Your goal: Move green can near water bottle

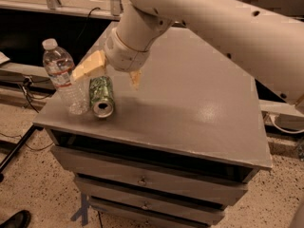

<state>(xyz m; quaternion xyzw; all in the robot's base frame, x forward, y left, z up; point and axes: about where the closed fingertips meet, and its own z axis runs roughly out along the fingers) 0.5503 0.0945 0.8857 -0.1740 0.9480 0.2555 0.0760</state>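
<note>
The green can (101, 96) lies on its side on the grey table (190, 103), near the front left corner, its silver end facing the camera. The water bottle (63, 77) stands tilted just to the left of it, almost touching. My gripper (112, 75) hangs just above and behind the can. Its fingers (89, 66) are spread apart and hold nothing. The white arm reaches in from the upper right.
The table is a grey cabinet with drawers (142, 180) below its front edge. The can and bottle sit close to the front left edge. A dark shelf and cables (23, 87) lie to the left. A shoe (14, 220) shows on the speckled floor.
</note>
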